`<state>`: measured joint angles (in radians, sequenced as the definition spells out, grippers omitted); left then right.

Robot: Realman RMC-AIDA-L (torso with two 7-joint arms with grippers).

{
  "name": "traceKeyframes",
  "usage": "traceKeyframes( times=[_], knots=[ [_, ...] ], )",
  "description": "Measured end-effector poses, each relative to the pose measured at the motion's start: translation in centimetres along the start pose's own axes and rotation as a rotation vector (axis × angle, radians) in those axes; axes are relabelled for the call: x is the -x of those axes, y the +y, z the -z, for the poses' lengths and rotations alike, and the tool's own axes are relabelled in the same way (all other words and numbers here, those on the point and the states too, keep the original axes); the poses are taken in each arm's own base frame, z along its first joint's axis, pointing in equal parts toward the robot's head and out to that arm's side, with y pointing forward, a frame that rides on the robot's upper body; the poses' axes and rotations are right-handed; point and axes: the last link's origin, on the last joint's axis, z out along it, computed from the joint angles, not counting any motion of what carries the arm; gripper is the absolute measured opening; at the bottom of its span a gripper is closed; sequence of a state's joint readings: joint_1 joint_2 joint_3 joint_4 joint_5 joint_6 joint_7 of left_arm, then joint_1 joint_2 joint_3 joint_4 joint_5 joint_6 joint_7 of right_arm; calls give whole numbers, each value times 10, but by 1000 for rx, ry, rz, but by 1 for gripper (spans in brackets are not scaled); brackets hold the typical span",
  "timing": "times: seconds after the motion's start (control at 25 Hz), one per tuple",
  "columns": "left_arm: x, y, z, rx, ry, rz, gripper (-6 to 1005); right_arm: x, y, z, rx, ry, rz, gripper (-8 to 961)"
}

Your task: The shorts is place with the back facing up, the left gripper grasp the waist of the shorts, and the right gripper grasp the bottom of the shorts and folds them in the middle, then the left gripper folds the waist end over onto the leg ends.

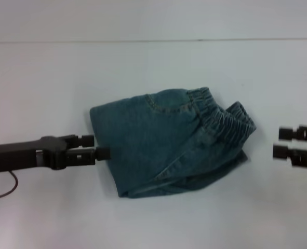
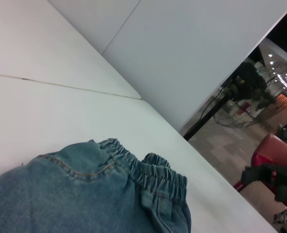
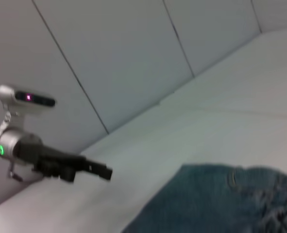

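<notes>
Shorts point(image 1: 169, 142): mid-surface, already doubled lengthwise; waist point(image 1: 223, 116) toward right edge.
Left gripper point(image 1: 95, 147): at fold's left side, jaws fully open, empty.
Right gripper point(image 1: 284, 143): near right edge, parted, empty.
Advice: seize both waist layers together, carry low, lay squarely on leg ends.
</notes>
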<state>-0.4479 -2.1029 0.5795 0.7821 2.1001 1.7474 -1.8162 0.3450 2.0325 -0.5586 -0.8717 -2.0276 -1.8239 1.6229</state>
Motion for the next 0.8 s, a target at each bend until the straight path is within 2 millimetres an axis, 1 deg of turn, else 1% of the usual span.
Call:
traceKeyframes(
  times=[0.16,0.8],
  knots=[
    [2,-1,1,-8,-22,0,947,-10,-2,1,-18,37,-1,693],
    [2,-2,3,-22,-26,7,947,-9,-2,-5,-11,47,3,693]
  ],
)
